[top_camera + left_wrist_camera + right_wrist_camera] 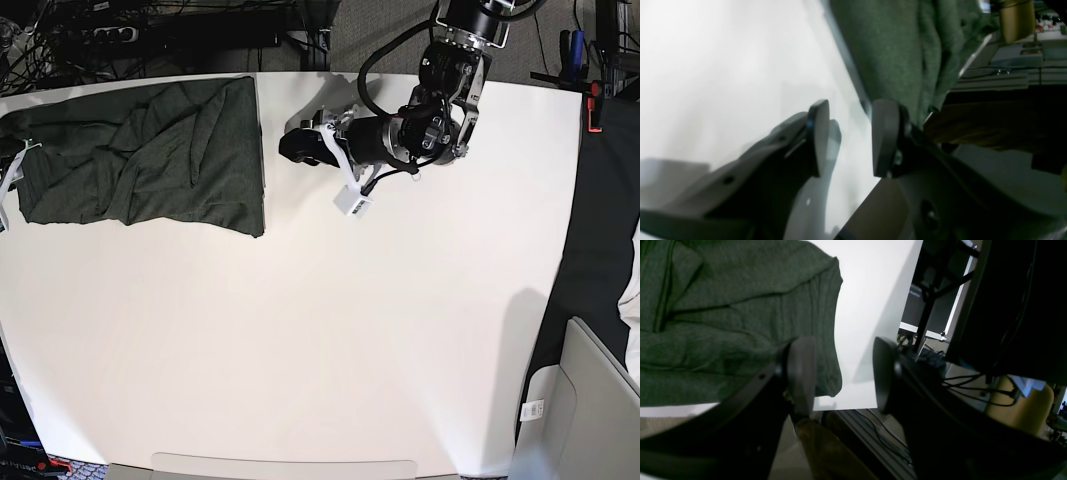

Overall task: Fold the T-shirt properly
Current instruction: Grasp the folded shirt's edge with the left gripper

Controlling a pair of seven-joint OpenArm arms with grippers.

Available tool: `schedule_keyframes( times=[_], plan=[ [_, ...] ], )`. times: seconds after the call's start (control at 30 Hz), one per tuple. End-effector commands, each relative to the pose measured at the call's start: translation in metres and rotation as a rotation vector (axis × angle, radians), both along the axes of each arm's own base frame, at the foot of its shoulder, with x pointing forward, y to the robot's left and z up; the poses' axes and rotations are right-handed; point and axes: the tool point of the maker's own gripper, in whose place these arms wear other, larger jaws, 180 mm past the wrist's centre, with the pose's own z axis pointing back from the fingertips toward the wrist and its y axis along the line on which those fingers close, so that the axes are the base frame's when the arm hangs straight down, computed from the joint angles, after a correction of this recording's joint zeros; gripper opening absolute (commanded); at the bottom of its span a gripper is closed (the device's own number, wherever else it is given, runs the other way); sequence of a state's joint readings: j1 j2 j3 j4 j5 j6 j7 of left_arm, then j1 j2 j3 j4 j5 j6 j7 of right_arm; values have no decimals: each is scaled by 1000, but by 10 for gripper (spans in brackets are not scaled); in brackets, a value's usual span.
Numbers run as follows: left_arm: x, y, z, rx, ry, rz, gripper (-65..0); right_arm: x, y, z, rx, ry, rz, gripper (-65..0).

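Observation:
The dark olive-green T-shirt (140,155) lies bunched into a rough rectangle at the table's far left corner, with wrinkles across its top. My left gripper (292,145) hovers just right of the shirt's right edge, pointing at it. In the left wrist view that gripper (850,136) is open over bare white table, with the T-shirt (893,50) ahead of the fingertips. My right gripper (843,373) is open too, beside a corner of the T-shirt (723,323). One of its fingers (801,373) overlaps the cloth, and nothing sits between the pads. In the base view it barely shows at the left edge.
The white table (350,330) spreads to the right and toward the front. Cables and a power strip (110,30) lie behind its far edge. A grey seat (590,400) stands off the front right corner. A red tool (595,105) sits at the right edge.

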State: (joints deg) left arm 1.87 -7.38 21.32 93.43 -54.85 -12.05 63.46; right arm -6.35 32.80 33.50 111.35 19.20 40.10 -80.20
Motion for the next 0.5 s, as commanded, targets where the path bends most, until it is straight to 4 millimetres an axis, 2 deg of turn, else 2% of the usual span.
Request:
schedule_keyframes(
  times=[0.0, 0.2, 0.47],
  plan=[
    [7, -12, 16, -59, -30, -1, -435, 2, -6, 13, -36, -21, 2, -400],
    [7, -22, -4, -70, 54, 8, -434, 4, 3, 10, 11, -30, 28, -400],
    [8, -38, 4, -105, 47, -4, -434, 5, 5, 10, 23, -33, 35, -400]
  ],
)
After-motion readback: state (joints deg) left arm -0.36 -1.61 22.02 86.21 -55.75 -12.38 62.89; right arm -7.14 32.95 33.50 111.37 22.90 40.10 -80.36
